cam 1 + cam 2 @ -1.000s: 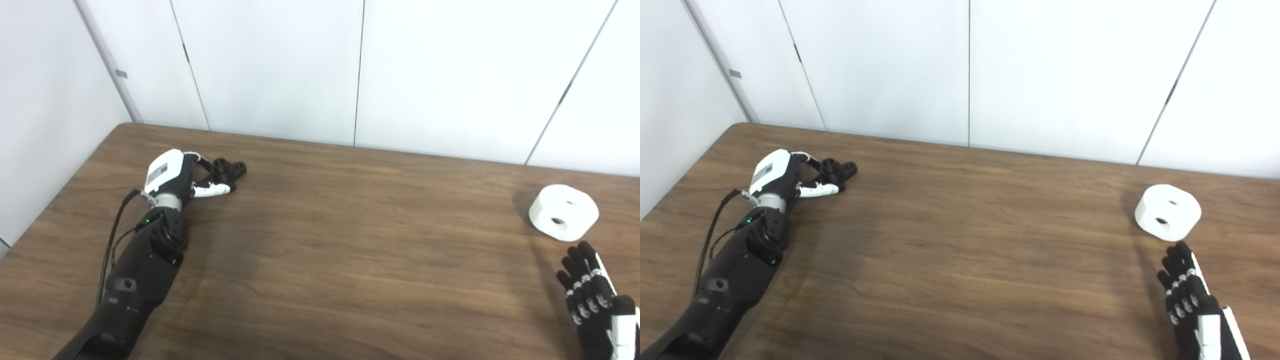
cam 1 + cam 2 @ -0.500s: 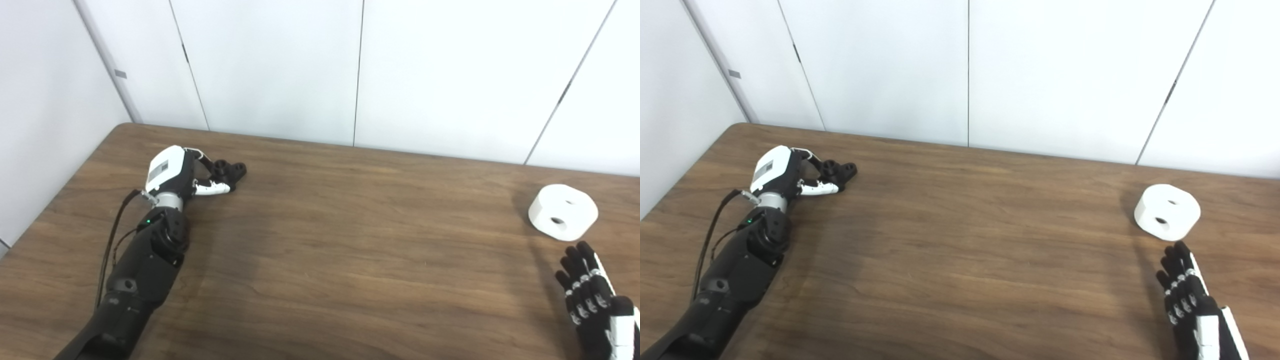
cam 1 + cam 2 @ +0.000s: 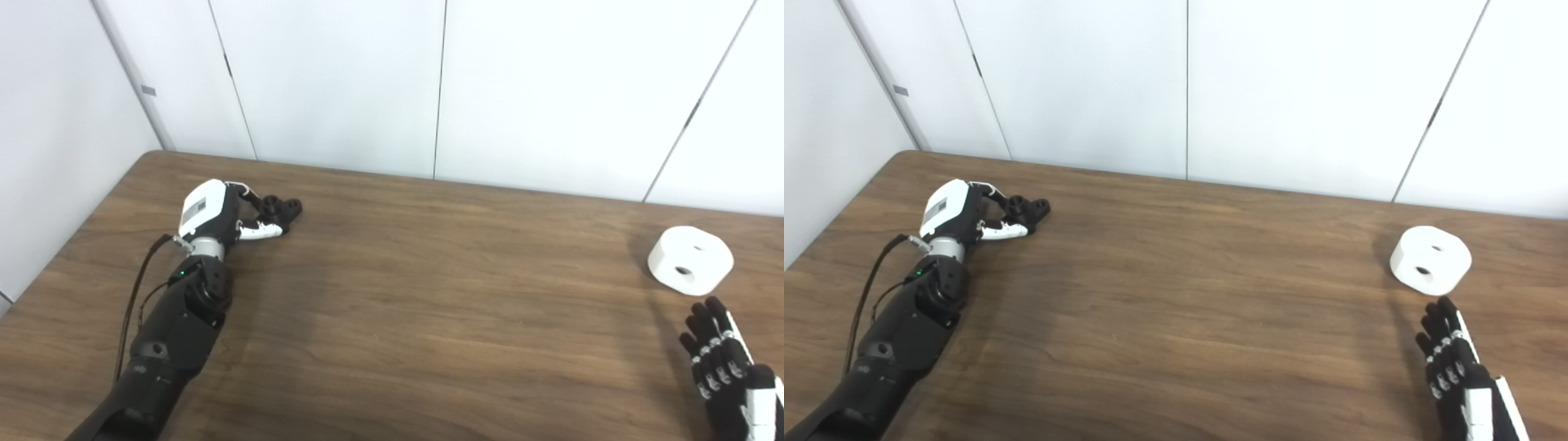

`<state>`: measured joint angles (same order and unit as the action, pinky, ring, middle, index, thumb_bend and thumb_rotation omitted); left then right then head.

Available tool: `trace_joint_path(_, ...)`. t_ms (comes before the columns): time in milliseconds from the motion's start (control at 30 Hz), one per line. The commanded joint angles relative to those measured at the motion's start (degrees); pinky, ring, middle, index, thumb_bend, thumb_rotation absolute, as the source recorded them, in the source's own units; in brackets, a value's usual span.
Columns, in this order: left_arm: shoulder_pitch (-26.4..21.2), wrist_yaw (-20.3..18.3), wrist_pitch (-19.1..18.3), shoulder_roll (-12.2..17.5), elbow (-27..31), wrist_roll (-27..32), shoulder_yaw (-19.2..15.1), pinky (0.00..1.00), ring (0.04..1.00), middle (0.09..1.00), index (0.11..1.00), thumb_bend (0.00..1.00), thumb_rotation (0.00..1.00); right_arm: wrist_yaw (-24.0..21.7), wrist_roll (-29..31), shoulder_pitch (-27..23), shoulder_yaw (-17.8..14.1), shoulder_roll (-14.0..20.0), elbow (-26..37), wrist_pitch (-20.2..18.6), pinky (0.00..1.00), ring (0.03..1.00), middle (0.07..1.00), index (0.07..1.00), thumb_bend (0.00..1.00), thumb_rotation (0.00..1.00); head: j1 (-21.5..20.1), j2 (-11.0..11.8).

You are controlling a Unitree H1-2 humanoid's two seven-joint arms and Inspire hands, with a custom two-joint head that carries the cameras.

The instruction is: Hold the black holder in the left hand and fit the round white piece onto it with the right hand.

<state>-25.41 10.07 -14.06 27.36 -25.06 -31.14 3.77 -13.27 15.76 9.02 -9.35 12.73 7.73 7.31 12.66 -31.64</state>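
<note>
Black holder (image 3: 280, 207) lies on bench (image 3: 429, 294) at left hand (image 3: 211, 214) fingertips, grip state cannot tell; may skid away if pinch is shallow. White piece (image 3: 691, 260) sits just beyond right hand (image 3: 726, 367), fingers apart, holding nothing; approx. approach could nudge it off.

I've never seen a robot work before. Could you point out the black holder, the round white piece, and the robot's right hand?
black holder (image 3: 282, 208): left eye view, on its top.
round white piece (image 3: 691, 260): left eye view, top face between its holes.
right hand (image 3: 1451, 361): right eye view, back of the fingers.
</note>
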Motion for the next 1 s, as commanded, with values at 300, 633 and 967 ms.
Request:
trace_joint_path(300,3.77,-4.71,-0.99,0.87,12.16,0.13,0.21,0.85,0.857,0.756,0.484,0.52,0.05,0.66,0.69,0.93,0.41,-1.27,0.86,-0.95,1.00,1.000,0.981,1.000,0.72,0.94,-0.43,-0.35)
trace_joint_path(633,10.10,-9.78,-0.71,-0.42,25.21,-0.50,1.95,0.88,0.860,0.782,0.484,0.52,0.05,0.66,-0.10,0.59,0.96,-1.48,1.01,-1.14,1.00,1.000,0.978,1.000,0.71,0.95,-1.42,-0.71)
trace_joint_path(967,17.59,-11.89,4.19,-2.70,36.64,-2.51,5.86,0.86,0.877,0.789,0.486,0.52,0.05,1.01,-0.96,0.16,1.83,-2.40,1.46,-0.46,1.00,1.000,0.970,1.000,0.70,0.94,-5.21,-1.94)
